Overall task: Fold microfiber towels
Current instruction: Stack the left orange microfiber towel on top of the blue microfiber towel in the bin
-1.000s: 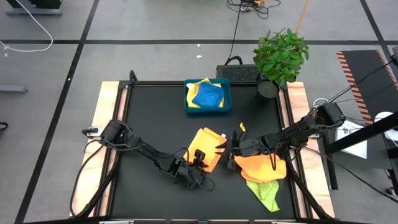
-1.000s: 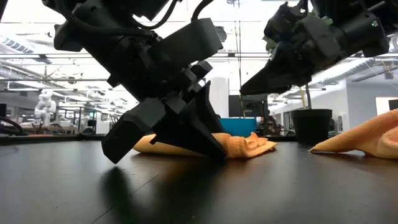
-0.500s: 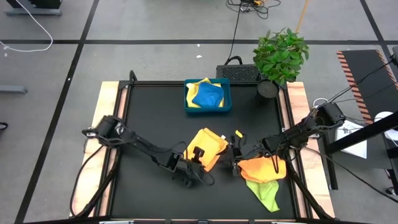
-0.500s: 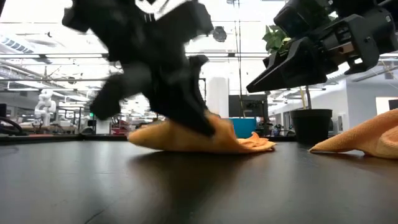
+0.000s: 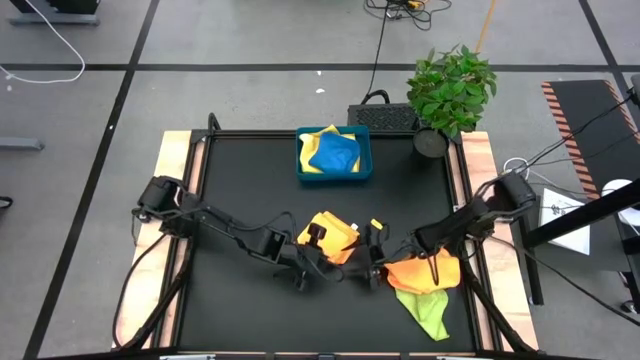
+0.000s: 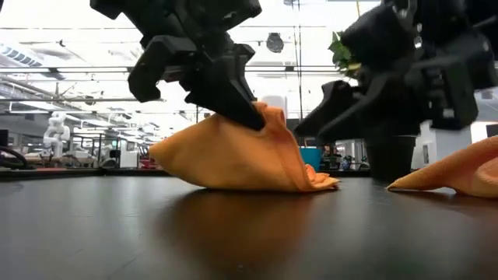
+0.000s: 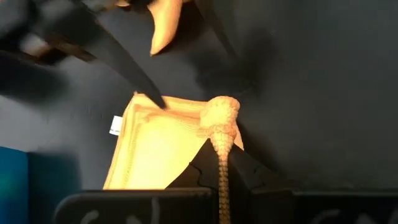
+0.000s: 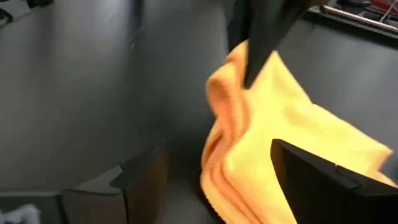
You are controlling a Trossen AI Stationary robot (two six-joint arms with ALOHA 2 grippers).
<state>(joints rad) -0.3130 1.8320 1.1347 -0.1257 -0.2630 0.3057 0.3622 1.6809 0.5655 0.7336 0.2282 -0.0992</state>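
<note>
The left pincer [image 6: 253,117] is clenched on a corner of the orange-yellow towel [image 5: 330,235] in front of the blue tray [image 5: 334,154], which may slip out as the released right pincer [image 5: 372,262] seems to give no support.

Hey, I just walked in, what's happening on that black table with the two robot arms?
The robot is folding microfiber towels. The left claw is shut on an edge of the orange-yellow towel mid-table and holds it lifted into a tent while the rest lies on the table. The right claw is beside it with jaws open, holding nothing. Another orange towel lies on a lime green towel near the right arm. The blue tray at the back holds a blue towel on a pale yellow one.
</note>
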